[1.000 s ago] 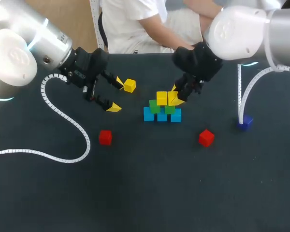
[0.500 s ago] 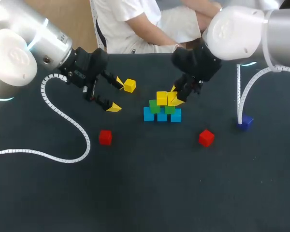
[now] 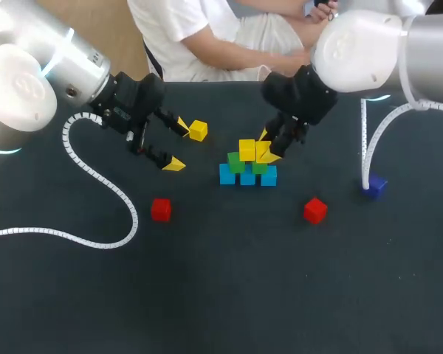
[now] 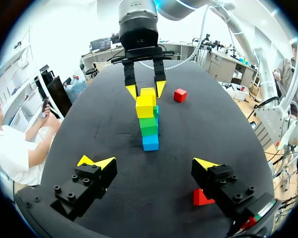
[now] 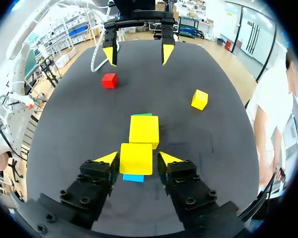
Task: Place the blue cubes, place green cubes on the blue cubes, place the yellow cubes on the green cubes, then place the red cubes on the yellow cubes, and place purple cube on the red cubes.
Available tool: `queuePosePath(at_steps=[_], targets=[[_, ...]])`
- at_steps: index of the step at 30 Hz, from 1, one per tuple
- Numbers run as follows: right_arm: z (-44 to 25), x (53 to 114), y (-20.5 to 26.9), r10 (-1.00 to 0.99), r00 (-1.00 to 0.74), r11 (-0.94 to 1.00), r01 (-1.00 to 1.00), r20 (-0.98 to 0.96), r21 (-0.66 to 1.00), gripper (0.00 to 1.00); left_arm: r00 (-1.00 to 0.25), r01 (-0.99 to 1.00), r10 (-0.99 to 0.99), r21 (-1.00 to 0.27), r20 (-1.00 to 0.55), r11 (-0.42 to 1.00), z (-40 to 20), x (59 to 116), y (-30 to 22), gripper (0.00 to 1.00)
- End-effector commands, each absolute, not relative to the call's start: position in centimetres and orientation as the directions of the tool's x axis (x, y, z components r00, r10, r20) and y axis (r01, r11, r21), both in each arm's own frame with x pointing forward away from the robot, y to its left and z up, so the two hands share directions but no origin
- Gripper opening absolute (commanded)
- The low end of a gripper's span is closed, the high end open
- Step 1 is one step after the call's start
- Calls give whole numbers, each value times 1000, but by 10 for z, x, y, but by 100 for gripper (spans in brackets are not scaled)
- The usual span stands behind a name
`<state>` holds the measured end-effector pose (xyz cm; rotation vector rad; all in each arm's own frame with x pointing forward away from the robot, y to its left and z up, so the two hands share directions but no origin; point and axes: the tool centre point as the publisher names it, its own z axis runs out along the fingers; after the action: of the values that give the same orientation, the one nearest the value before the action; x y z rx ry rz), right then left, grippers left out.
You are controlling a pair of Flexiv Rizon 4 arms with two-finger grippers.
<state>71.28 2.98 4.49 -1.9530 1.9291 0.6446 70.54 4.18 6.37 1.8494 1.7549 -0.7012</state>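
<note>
Right fingers (image 5: 107, 159) opening around second yellow cube (image 5: 136, 158), beside first yellow cube (image 5: 144, 131) atop green cubes (image 3: 236, 164). Release under way. Left fingers (image 3: 173, 164) wide, idle near loose yellow cube (image 3: 198, 130). No cube moved.

Dark worktop under even light

The worktop (image 3: 229, 295) is a matte, near-black surface (charcoal with a faint speckle in the head view) that fills that view from its near edge to a straight far edge. Light falls on it evenly, leaving only soft, short shadows. In both wrist views the same surface shows a paler grey sheen toward its far end.
</note>
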Motion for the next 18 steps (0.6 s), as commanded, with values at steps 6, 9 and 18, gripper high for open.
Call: queuePosePath(at_steps=[6, 9, 18], targets=[[46, 714, 26, -850, -21, -28, -996, -527, 85, 100, 40, 999, 747, 0, -663, -53, 64, 707, 42, 100], [49, 714, 22, -848, -25, -20, -997, -530, 78, 100, 40, 999, 747, 0, -663, -53, 64, 707, 42, 100], [66, 714, 1, -813, -46, 18, -998, -580, 54, 100, 40, 999, 747, 0, -663, -53, 64, 707, 42, 100]])
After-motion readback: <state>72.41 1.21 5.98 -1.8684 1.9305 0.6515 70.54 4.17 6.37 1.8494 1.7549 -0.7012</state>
